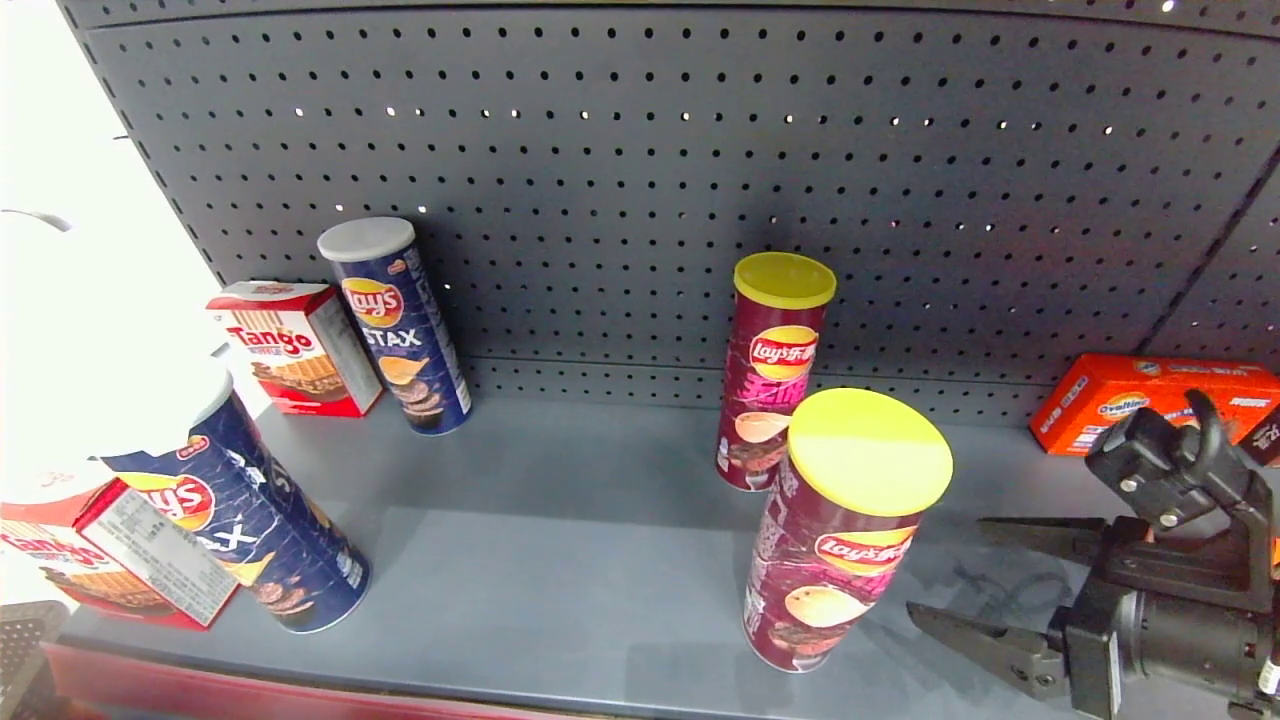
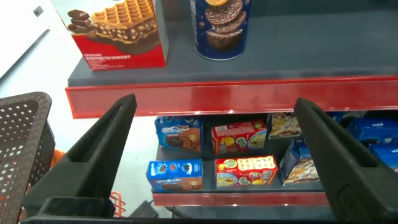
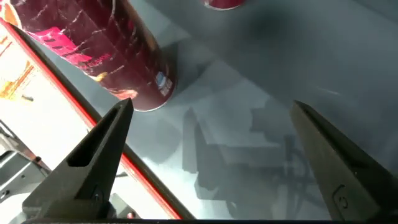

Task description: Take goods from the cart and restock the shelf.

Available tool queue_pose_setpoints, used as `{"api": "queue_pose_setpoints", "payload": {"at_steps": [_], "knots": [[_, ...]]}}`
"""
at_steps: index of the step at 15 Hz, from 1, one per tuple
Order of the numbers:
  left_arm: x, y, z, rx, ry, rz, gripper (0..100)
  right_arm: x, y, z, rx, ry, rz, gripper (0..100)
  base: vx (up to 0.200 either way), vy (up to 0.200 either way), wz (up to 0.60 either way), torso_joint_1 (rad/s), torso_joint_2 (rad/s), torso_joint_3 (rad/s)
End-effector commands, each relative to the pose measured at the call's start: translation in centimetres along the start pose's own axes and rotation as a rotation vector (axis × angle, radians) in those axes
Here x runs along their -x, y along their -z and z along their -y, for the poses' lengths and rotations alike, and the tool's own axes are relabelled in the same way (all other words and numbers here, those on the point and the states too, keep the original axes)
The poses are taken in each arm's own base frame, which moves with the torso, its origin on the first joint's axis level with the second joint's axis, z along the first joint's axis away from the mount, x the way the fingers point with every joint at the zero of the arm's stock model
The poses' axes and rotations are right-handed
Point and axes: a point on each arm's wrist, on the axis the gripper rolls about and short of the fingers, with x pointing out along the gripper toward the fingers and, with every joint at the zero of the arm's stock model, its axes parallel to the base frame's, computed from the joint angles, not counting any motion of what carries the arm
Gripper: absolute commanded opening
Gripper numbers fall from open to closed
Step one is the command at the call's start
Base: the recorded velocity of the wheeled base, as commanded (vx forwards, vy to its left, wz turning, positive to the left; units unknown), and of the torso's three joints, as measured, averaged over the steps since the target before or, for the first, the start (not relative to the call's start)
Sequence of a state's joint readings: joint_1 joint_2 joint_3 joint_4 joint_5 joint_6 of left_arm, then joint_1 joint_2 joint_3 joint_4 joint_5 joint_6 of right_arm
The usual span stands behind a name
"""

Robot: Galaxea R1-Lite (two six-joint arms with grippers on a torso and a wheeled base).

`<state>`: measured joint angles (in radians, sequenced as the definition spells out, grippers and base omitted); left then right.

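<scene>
1. The grey shelf, backed by a perforated panel, carried the goods; its right end was cut off
2. The right gripper sat over the shelf just right of the near maroon can, apart from it, jaws spread wide and holding nothing
3. The left gripper faced the shelf's red front edge, jaws likewise spread wide and empty
4. A dark mesh basket was cut off at the edge; its contents could not be seen
5. The near maroon can stood upright near the front edge, hiding part of the base of the far maroon can
6. The front blue can had its top lost in glare and partly covered a wafer box
7. The rear blue can stood by the panel beside a second wafer box
8. An orange box was partly hidden by the right arm
</scene>
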<state>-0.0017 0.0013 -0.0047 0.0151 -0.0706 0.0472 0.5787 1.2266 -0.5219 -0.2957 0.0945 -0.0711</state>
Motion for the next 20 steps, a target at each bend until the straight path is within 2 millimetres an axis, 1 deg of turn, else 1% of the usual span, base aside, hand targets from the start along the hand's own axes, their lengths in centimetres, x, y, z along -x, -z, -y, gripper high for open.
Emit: {"api": "queue_pose_setpoints", "payload": {"at_steps": [1, 2, 3, 4, 6, 11, 16, 20], "knots": [[0.0, 0.0, 0.0, 0.0, 0.0, -0.004, 100, -1.0, -0.2, -0.2, 0.011, -0.014, -0.022, 100, 0.0, 0.0, 0.0, 0.0, 0.0, 0.0], [0.0, 0.0, 0.0, 0.001, 0.0, -0.004, 100, -1.6, -0.5, -0.2, 0.022, -0.02, -0.026, 100, 0.0, 0.0, 0.0, 0.0, 0.0, 0.0], [0.0, 0.0, 0.0, 0.001, 0.0, -0.004, 100, -1.6, -0.5, -0.2, 0.022, -0.02, -0.026, 100, 0.0, 0.0, 0.0, 0.0, 0.0, 0.0], [0.0, 0.0, 0.0, 0.001, -0.002, -0.004, 100, -2.2, -0.9, -0.2, 0.028, -0.024, -0.03, 100, 0.0, 0.0, 0.0, 0.0, 0.0, 0.0], [0.0, 0.0, 0.0, 0.003, -0.002, -0.004, 100, -2.5, -0.9, -0.2, 0.029, -0.024, -0.036, 100, 0.0, 0.0, 0.0, 0.0, 0.0, 0.0], [0.0, 0.0, 0.0, 0.001, -0.002, -0.004, 100, -2.5, -0.6, -0.5, 0.035, -0.04, -0.045, 100, 0.0, 0.0, 0.0, 0.0, 0.0, 0.0], [0.0, 0.0, 0.0, 0.001, -0.002, -0.004, 100, -1.7, -0.5, -0.5, 0.034, -0.027, -0.03, 100, 0.0, 0.0, 0.0, 0.0, 0.0, 0.0], [0.0, 0.0, 0.0, 0.003, -0.002, -0.004, 100, -2.3, -0.7, -0.6, 0.037, -0.038, -0.038, 100, 0.0, 0.0, 0.0, 0.0, 0.0, 0.0]]}}
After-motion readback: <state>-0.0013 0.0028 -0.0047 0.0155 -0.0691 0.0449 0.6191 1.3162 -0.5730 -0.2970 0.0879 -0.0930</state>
